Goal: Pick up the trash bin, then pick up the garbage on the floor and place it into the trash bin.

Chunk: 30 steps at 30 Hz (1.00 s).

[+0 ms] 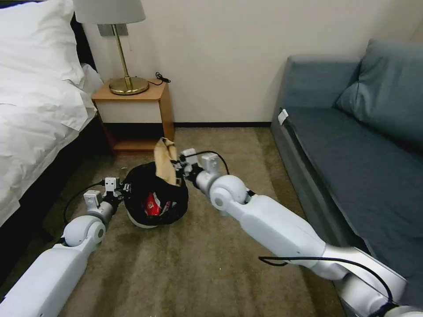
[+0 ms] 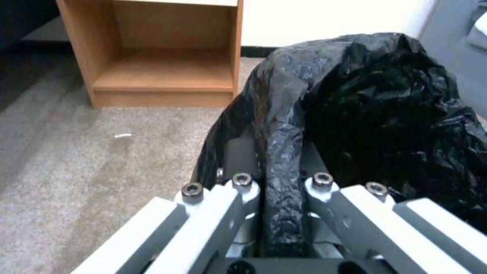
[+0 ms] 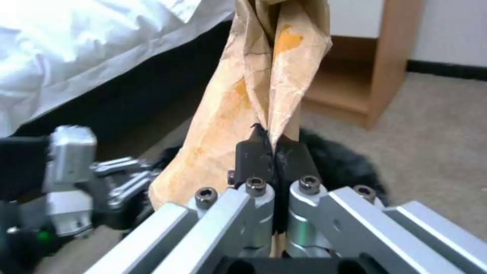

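- Your left gripper (image 1: 124,188) is gripping the trash bin (image 1: 155,193) by its bag-covered rim, jaws pinched tight on the black plastic, and the bin is tilting just above the floor (image 1: 185,264).
- Your right gripper (image 1: 178,169) is holding the brown paper bag (image 1: 166,159) upright over the bin's far rim, jaws clamped on its fold.
- A red-and-white packet (image 1: 152,206) is lying inside the bin.
- The nightstand (image 1: 136,112) is standing beyond.

The crinkly black bag (image 1: 152,185) hides most of the small white plastic bin (image 1: 140,222), just a sliver peeks out underneath. The crumpled brown paper bag (image 3: 243,99) gets cut off at the picture's upper edge in the right wrist view.
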{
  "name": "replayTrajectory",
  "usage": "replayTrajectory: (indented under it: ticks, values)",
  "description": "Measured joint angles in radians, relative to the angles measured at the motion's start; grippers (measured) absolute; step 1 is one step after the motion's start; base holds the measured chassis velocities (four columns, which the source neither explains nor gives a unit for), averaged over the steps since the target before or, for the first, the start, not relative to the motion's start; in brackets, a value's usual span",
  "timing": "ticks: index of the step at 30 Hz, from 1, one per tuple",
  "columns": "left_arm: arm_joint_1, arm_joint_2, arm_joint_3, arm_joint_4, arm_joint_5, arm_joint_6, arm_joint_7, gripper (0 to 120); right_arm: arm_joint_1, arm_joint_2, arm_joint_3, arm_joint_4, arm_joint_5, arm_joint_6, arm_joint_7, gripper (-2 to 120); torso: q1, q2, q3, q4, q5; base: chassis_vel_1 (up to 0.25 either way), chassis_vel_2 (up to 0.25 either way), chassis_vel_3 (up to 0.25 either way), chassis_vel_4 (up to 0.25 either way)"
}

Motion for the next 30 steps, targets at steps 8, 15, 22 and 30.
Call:
replayTrajectory:
  ticks: [8,15,22,30]
  values:
    - [-0.005,-0.012,-0.007,0.011,0.0,-0.009,-0.002,4,-0.048,0.061,-0.045,-0.061,-0.041,0.019,0.006,0,0.0,0.0,0.0,0.0001,0.0002,0.0,0.0,0.0,0.0]
    - [-0.014,-0.026,-0.009,0.031,0.004,-0.013,0.001,4,-0.088,0.099,-0.063,-0.109,-0.088,0.035,0.04,10,0.0,0.0,0.0,0.0,0.0001,0.0,0.0,0.0,0.0]
    - [-0.025,-0.046,-0.008,0.052,0.011,-0.017,0.005,4,-0.099,0.126,-0.071,-0.133,-0.11,0.041,0.04,34,0.0,0.0,0.0,0.0,0.0001,0.0,0.0,0.0,0.0]
    - [-0.026,-0.058,-0.021,0.079,0.025,-0.026,0.016,4,-0.099,0.127,-0.062,-0.153,-0.128,0.057,0.032,67,0.0,0.0,0.0,0.0,0.0002,0.0,0.0,0.0,0.0]
